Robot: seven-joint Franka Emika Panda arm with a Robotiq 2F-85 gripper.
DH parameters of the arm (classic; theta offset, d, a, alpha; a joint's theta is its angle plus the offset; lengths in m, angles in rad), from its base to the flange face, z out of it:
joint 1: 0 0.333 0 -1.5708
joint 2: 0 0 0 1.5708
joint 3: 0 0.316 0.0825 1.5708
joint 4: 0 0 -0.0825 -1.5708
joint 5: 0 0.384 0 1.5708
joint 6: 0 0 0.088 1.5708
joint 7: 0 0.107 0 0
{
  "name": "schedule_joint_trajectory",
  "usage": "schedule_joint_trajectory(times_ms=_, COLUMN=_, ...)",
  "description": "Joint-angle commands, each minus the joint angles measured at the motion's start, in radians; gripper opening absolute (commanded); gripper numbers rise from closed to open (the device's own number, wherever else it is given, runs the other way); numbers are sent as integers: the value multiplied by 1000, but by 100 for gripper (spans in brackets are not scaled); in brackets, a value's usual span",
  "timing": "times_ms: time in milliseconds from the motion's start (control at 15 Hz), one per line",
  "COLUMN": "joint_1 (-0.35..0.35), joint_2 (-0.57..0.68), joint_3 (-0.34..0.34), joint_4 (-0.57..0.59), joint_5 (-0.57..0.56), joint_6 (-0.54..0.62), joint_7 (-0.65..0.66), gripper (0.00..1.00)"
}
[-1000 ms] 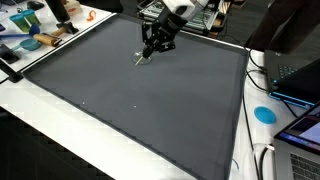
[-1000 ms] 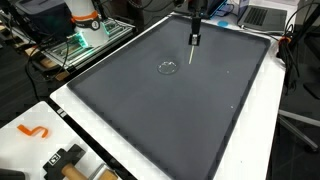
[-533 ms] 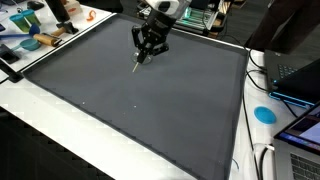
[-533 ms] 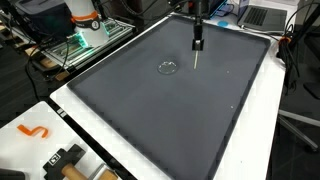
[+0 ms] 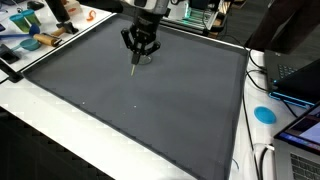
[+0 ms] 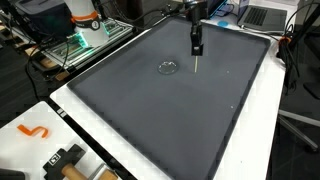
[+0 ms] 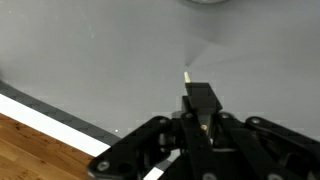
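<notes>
- We see the hand (image 5: pixel 137 52) closed on a thin rod (image 5: pixel 135 64), which points down from between its fingers.
- In the wrist view, the fingers pinch the rod tightly and its pale tip sticks out ahead of them.
- The rod hangs over the dark mat (image 5: pixel 150 110), near the mat's middle. We cannot tell whether its tip touches the mat.
- A small clear ring (image 6: pixel 168 68) lies on the mat near the rod, apart from it.
- The mat covers most of the white worktop (image 6: pixel 255 130).
- An orange hook (image 6: pixel 34 131) lies on a worktop corner, well apart from the hand.
</notes>
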Motion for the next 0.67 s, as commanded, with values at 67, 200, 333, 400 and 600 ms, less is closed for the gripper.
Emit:
schedule_joint_trajectory(times_ms=67, joint_1=-36, joint_2=-46, joint_3=-16, joint_4=-79, joint_5=195, joint_6=107, joint_7=-165, gripper=3)
schedule_joint_trajectory(times_ms=200, joint_1=-58, joint_2=-55, joint_3=-8, joint_4=-102, joint_5=313, joint_6=147, joint_7=-266, gripper=3)
schedule_joint_trajectory(times_ms=333, joint_1=-84, joint_2=-65, joint_3=8, joint_4=-122, joint_5=430, joint_6=171, joint_7=-365, gripper=3)
schedule_joint_trajectory(times_ms=400, joint_1=-100, joint_2=-71, joint_3=24, joint_4=-133, joint_5=497, joint_6=182, joint_7=-419, gripper=3)
schedule_joint_trajectory(times_ms=600, joint_1=-145, joint_2=-88, joint_3=66, joint_4=-155, joint_5=671, joint_6=194, joint_7=-559, gripper=3)
